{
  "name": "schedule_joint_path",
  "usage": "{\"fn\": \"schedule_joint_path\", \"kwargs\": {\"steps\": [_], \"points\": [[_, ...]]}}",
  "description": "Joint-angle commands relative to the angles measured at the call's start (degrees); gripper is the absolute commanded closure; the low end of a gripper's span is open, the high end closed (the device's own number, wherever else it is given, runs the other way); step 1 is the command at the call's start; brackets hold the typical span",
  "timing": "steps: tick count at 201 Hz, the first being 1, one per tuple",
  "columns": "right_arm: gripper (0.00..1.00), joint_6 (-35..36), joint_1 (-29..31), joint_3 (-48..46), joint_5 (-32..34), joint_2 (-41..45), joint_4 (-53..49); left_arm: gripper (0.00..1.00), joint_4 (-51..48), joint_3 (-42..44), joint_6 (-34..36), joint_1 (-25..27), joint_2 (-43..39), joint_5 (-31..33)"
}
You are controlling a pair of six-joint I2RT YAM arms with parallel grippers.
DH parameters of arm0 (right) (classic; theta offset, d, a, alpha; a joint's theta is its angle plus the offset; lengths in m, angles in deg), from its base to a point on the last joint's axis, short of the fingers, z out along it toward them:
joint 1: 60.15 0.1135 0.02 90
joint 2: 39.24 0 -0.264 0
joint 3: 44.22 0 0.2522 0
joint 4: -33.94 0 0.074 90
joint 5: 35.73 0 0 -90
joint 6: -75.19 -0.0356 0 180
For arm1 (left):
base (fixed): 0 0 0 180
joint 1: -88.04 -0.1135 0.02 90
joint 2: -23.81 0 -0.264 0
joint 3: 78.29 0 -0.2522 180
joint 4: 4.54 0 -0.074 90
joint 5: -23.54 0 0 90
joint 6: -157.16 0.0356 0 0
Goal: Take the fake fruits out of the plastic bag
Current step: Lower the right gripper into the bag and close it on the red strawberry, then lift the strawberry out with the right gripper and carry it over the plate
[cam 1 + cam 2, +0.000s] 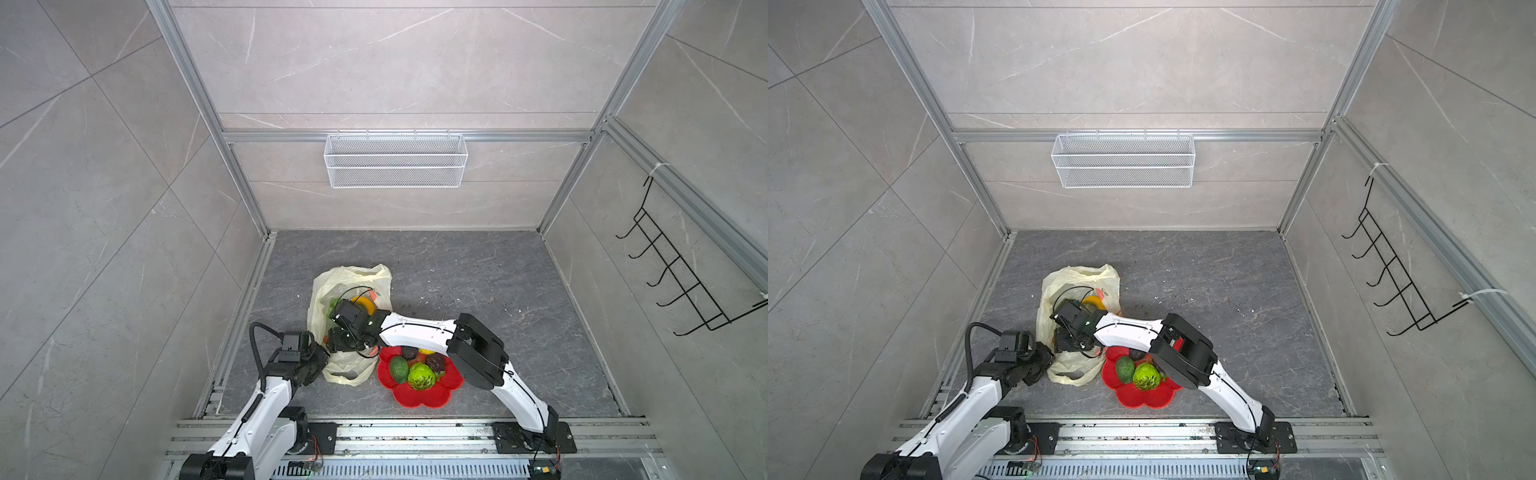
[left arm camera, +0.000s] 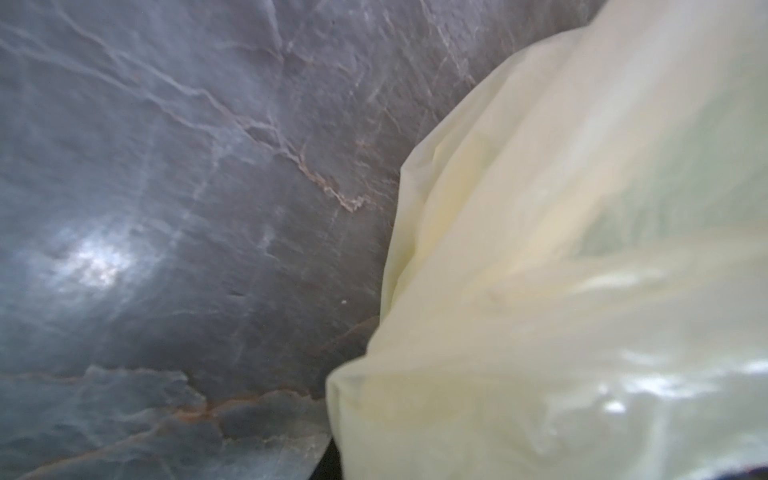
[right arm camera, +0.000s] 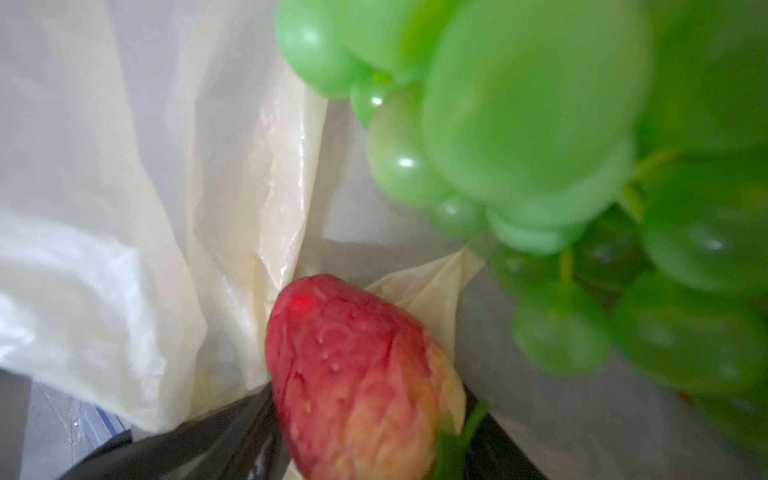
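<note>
The pale-yellow plastic bag [image 1: 353, 277] [image 1: 1084, 275] lies open on the grey floor, left of centre. My right gripper [image 1: 338, 311] reaches across into its mouth. In the right wrist view its black fingers press both sides of a red strawberry [image 3: 357, 374], so the right gripper [image 3: 368, 395] is shut on it, with the green grape bunch [image 3: 540, 124] beside it inside the bag [image 3: 124, 208]. My left gripper [image 1: 322, 359] [image 1: 1046, 357] is shut on the bag's near-left edge, and the film [image 2: 582, 249] hides its fingers.
The red flower-shaped plate [image 1: 419, 399] sits right of the bag, holding a green avocado [image 1: 399, 369], a green knobbly ball [image 1: 421, 376] and dark pieces [image 1: 435, 362]. My right arm's elbow hangs over it. A white wire basket [image 1: 395, 160] and a black hook rack [image 1: 681, 274] hang on the walls.
</note>
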Motion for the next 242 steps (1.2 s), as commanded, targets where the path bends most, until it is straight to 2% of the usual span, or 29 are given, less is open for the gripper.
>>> {"fn": "schedule_joint_path", "kwargs": {"steps": [1, 69, 142, 197, 242], "points": [[0.38, 1.40, 0.32, -1.63, 2.35, 1.65, -0.23, 0.86, -2.19, 0.32, 1.07, 0.17, 0.19, 0.63], [0.45, 3.72, 0.54, -2.38, 7.10, 4.54, -1.22, 0.86, -1.93, 0.26, 1.50, 0.18, 0.37, 0.16], [0.45, 8.02, 2.44, -2.84, 13.94, 10.09, -5.81, 0.86, -2.19, -1.97, 3.69, 0.17, 1.45, 0.85], [0.45, 11.50, 2.61, -9.53, 15.53, 20.79, -10.85, 0.88, 0.86, -6.38, 8.69, 0.17, 5.65, 1.46], [0.45, 14.72, 2.61, -16.37, 18.95, 30.87, -19.33, 0.90, 2.92, -10.89, 12.82, 0.17, 9.15, 3.00]]}}
